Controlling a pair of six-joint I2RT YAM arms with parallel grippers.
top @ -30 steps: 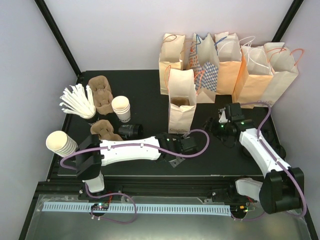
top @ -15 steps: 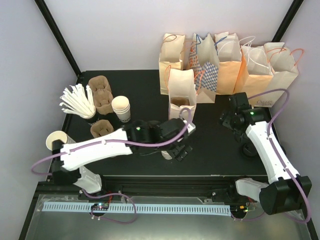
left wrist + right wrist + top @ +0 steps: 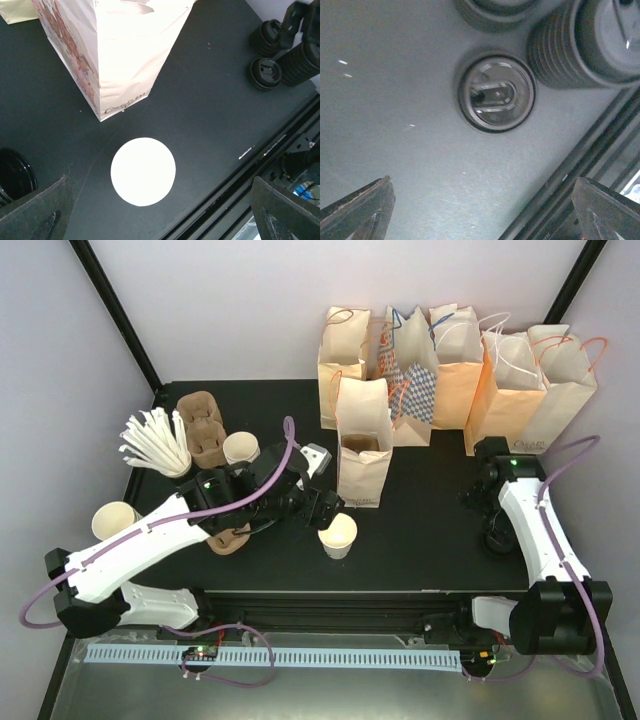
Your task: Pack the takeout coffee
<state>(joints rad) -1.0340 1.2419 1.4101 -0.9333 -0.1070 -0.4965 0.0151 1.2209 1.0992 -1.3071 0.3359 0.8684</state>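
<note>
No cup with a black lid shows. A white paper cup (image 3: pixel 338 535) with an open top stands upright on the black table in front of the open brown bag (image 3: pixel 363 440). In the left wrist view the cup (image 3: pixel 143 171) is a bright disc below the bag (image 3: pixel 120 50). My left gripper (image 3: pixel 318 502) is open and empty, just up and left of this cup; its fingers (image 3: pixel 35 210) stand wide apart around the view. My right gripper (image 3: pixel 482 495) is open and empty over loose black lids (image 3: pixel 496 93) at the right.
More paper bags (image 3: pixel 460 360) line the back. Brown pulp carriers (image 3: pixel 200 425), white stirrers (image 3: pixel 155 440), a printed cup stack (image 3: pixel 240 448) and a tilted cup stack (image 3: pixel 115 520) sit at the left. Stacks of black lids (image 3: pixel 272 35) lie by the front rail (image 3: pixel 400 602).
My left gripper has drawn back up and left, and the white cup now stands free on the table. My right arm has swung right, over the lids.
</note>
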